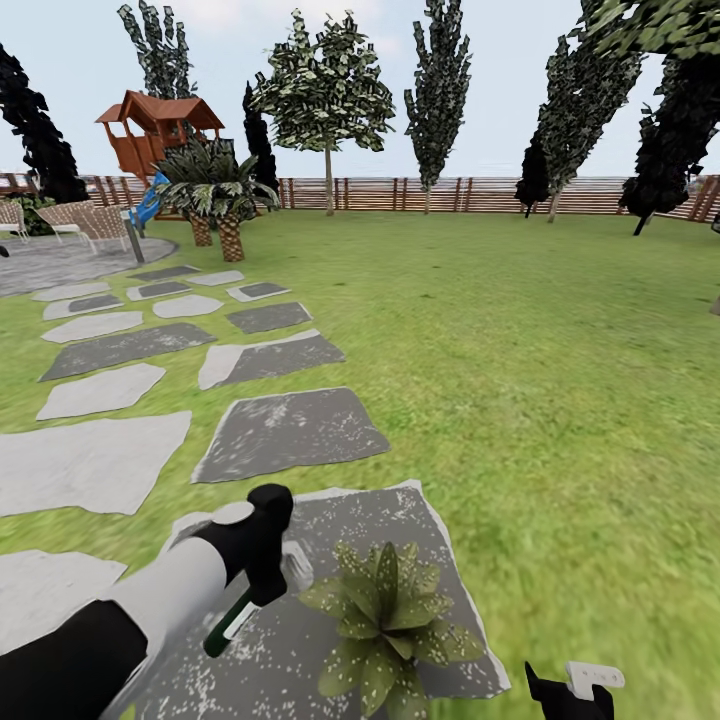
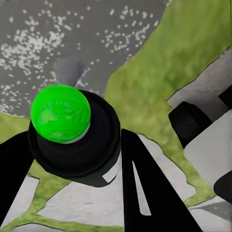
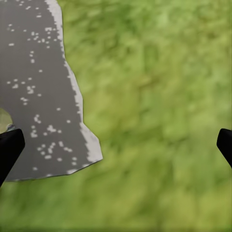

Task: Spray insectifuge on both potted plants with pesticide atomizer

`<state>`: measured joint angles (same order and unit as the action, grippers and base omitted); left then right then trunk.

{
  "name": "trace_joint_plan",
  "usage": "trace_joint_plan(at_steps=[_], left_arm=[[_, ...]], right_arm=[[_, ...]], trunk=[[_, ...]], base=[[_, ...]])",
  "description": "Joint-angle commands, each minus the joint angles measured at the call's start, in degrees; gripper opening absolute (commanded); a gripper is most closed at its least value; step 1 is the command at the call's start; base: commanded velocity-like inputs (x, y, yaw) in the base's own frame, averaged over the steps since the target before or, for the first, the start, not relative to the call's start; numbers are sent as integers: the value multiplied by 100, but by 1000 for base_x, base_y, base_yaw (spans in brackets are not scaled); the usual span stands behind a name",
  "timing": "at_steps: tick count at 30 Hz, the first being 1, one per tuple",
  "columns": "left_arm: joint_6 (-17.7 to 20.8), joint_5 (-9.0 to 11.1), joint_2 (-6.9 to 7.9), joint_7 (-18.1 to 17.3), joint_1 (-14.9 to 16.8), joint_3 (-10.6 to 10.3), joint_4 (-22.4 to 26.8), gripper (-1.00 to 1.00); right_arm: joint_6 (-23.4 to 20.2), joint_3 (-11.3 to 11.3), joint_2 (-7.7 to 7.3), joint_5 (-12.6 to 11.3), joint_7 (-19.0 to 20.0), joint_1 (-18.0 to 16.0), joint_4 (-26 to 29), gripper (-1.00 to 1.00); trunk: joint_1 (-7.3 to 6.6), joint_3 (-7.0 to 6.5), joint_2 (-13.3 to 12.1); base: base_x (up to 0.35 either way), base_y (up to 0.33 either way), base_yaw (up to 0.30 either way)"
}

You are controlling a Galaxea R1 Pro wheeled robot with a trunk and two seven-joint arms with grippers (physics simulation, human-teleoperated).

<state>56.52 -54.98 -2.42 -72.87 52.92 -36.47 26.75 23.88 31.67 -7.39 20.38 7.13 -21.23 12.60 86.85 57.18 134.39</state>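
Note:
In the head view one potted plant (image 1: 385, 620), a low rosette of speckled olive leaves, stands on a grey stone slab (image 1: 330, 660) in the garden lawn (image 1: 540, 380). Just to its left my left gripper (image 1: 258, 588) is shut on the pesticide atomizer (image 1: 228, 625). The left wrist view shows the atomizer (image 2: 72, 145) from above with its green dot (image 2: 60, 113), black fingers (image 2: 145, 188) on both sides. My right gripper (image 1: 570, 690) hangs low at the right; its fingers (image 3: 9, 150) stand wide open over grass.
Stepping stones (image 1: 285, 430) run away to the left toward a paved patio with chairs (image 1: 90, 220). Two palms (image 1: 215, 190) and a wooden playhouse (image 1: 155, 130) stand at the back left. A brown slat fence (image 1: 450, 195) and tall trees ring the lawn.

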Motion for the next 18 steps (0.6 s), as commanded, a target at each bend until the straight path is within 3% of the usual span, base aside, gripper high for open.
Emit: trace_joint_plan(at_steps=[1,9,13,18], left_arm=[[43,-52,-21,-56,-4,-15,7,-100],[41,-19,27,-45,-115,22,5,-100],[35,-8,54,298,-207,121,16,-100],[35,3,53,438,-212,442,25,-100]], right_arm=[[20,49,1,27,39,-4,-4,100],[20,49,1,27,42,-4,-4,100],[20,49,1,27,42,-4,-4,100],[20,49,1,27,42,-4,-4,100]], trunk=[[-1,5,2],[-1,5,2],[-1,5,2],[-1,5,2]], base=[[0,0,0],[28,0,0],[-272,0,0],[-334,0,0]])
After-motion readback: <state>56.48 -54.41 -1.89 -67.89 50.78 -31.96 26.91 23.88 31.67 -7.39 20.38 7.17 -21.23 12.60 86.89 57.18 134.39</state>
